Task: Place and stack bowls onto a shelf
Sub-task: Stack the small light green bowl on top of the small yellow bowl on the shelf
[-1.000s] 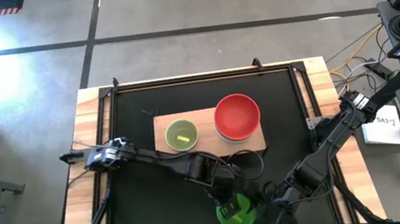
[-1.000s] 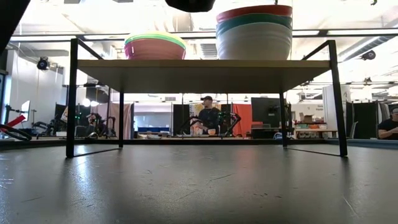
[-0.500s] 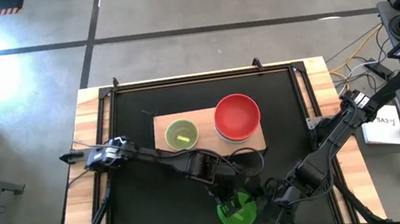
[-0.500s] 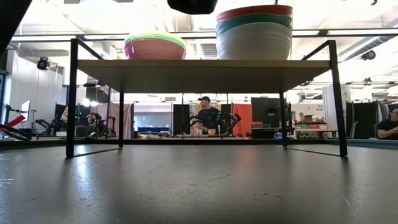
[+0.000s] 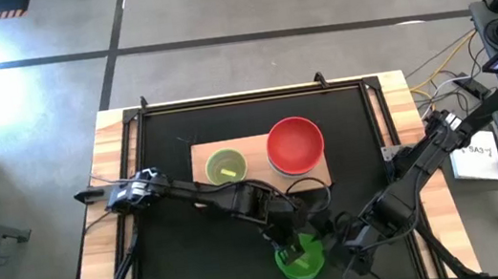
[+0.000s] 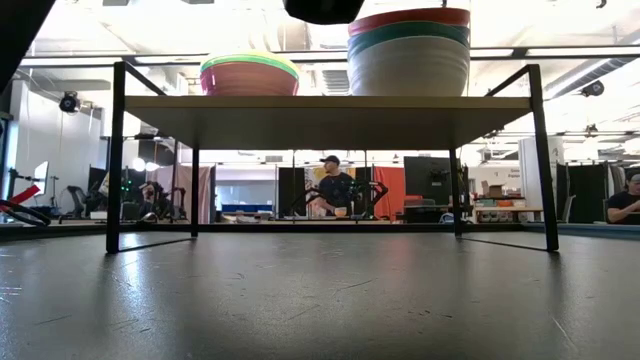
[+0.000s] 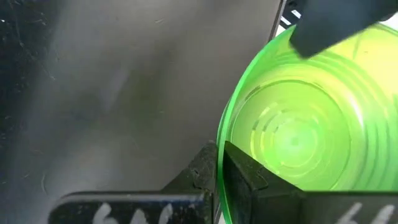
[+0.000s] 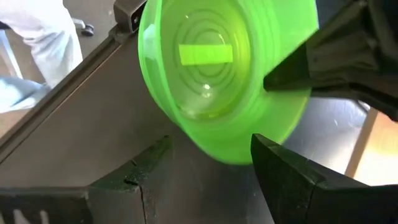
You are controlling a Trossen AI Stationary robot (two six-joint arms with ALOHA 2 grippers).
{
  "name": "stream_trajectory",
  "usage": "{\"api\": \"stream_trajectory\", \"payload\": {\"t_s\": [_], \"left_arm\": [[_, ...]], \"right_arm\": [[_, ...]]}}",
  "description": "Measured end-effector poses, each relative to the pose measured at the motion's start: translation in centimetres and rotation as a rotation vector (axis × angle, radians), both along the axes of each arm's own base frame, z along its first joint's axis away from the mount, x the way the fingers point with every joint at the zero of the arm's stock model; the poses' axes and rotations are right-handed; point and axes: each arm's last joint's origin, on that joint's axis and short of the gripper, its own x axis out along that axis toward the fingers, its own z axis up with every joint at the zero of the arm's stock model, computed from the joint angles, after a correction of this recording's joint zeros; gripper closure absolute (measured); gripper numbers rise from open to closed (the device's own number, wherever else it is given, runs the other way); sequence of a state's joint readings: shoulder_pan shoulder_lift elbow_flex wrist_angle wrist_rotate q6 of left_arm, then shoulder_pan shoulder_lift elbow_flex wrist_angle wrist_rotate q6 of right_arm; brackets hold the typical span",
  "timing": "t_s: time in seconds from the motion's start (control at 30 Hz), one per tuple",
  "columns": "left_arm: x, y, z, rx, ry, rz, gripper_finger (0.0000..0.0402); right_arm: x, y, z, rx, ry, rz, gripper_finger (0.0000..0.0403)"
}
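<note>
Green bowl sits at the near edge of the table, well short of the shelf, and is the last bowl not yet stacked. Left gripper is clamped shut on its rim: in the left wrist view one finger presses the outside of the wall and the other lies inside, with the rim pinched between them. Right gripper stands just beside the bowl on the opposite side, jaws fully wide and holding nothing; in the right wrist view the bowl shows tilted, its inside turned toward that camera, lying between and slightly beyond the spread fingers. On the shelf stand two stacks: a yellow-green bowl topping the small stack and a red bowl topping the large one. The step in hand appears to be carrying the green bowl to the small stack. To do it well, keep the rim pinch firm, since a one-sided grip on thin plastic lets the bowl swing or slip; level the bowl before lowering; lift high enough to clear the shelf edge and the stack's top; centre it over the yellow-green bowl, then release only when it nests. Right arm should draw clear first so the arms do not cross paths
</note>
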State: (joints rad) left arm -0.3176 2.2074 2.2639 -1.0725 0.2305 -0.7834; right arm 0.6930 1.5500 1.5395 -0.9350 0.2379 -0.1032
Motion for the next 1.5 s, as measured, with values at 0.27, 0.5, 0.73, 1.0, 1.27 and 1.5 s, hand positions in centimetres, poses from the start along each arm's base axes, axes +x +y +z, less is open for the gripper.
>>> {"api": "stream_trajectory", "payload": {"t_s": [0.27, 0.5, 0.73, 1.0, 1.27, 1.5], "left_arm": [[-0.4, -0.1, 0.0, 0.017, 0.021, -0.015, 0.0401], [-0.8, 0.3, 0.0, 0.073, 0.043, -0.020, 0.0401], [-2.2, 2.1, 1.2, 0.177, 0.105, 0.031, 0.0401], [-4.5, 5.2, 4.9, 0.324, 0.098, 0.117, 0.0401], [-7.8, 8.6, 8.3, 0.478, 0.103, 0.248, 0.0401], [-9.2, 12.0, 10.4, 0.525, 0.047, 0.337, 0.0401]], "right_arm": [[-1.1, -0.9, 4.1, 0.031, 0.023, -0.063, 0.0200], [-2.2, -1.8, 8.1, 0.118, 0.020, -0.119, 0.0200], [-3.4, -2.0, 10.1, 0.285, 0.135, -0.095, 0.0200], [-4.9, -3.3, 10.4, 0.260, 0.236, -0.208, 0.0200], [-5.9, -4.3, 11.0, 0.243, 0.217, -0.232, 0.0200], [-7.5, -5.9, 11.3, 0.198, 0.148, -0.283, 0.0200]]}}
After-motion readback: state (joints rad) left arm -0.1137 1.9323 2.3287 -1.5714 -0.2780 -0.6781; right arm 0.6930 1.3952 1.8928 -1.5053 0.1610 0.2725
